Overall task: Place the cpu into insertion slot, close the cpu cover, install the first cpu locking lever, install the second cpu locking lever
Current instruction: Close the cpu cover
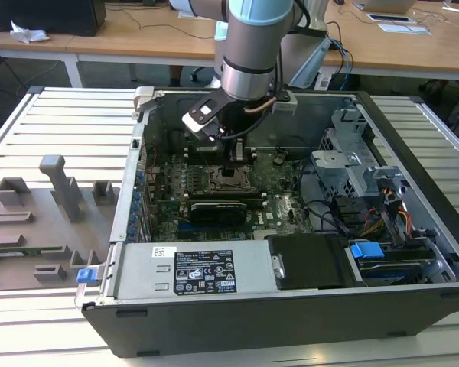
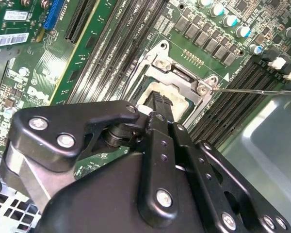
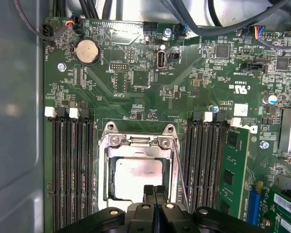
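In the exterior view the gripper (image 1: pixel 236 158) hangs inside the computer case (image 1: pixel 291 329), just above the insertion slot (image 1: pixel 228 180). In the first wrist view the cpu (image 3: pixel 138 175) lies in that slot under the lowered cpu cover (image 3: pixel 110 170); the fingers (image 3: pixel 149 193) are pressed together, holding nothing. In the second wrist view the fingertips (image 2: pixel 157 104) sit over the cpu (image 2: pixel 178 103), and a thin locking lever (image 2: pixel 252 90) juts outward.

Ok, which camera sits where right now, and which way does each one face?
Exterior view: off the arm, above the open computer case, looking down into it; the arm and gripper show.
First wrist view: on the wrist, facing straight onto the motherboard; the gripper's tips show.
Second wrist view: on the wrist behind the gripper, looking along it at the motherboard; its body looms large.
Shared: both wrist views show the cpu under its cover.
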`<state>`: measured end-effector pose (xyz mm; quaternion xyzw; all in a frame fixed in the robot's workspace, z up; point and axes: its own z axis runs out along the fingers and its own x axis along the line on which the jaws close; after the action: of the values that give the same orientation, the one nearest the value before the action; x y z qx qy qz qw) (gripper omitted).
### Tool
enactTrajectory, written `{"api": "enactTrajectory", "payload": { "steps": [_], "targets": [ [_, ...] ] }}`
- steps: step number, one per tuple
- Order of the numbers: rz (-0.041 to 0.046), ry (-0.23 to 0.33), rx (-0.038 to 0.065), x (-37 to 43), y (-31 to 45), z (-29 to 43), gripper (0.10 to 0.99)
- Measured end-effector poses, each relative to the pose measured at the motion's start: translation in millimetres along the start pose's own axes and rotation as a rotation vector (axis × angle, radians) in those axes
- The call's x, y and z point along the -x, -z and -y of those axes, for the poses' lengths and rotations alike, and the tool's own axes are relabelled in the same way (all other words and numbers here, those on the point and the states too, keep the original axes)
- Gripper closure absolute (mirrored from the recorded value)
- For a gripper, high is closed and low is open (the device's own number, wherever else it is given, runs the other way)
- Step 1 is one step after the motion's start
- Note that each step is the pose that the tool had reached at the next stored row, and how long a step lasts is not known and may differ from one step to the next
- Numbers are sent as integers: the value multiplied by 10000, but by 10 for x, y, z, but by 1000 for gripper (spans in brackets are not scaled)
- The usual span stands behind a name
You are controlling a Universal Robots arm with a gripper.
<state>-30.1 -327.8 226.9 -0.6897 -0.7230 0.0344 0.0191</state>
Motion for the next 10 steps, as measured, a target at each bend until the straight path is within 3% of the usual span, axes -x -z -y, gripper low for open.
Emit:
{"api": "enactTrajectory", "payload": {
  "steps": [7, 10],
  "targets": [
    [0, 0, 0, 3, 131, 9, 980],
    [0, 0, 0, 5, 271, 19, 980]
  ]
}}
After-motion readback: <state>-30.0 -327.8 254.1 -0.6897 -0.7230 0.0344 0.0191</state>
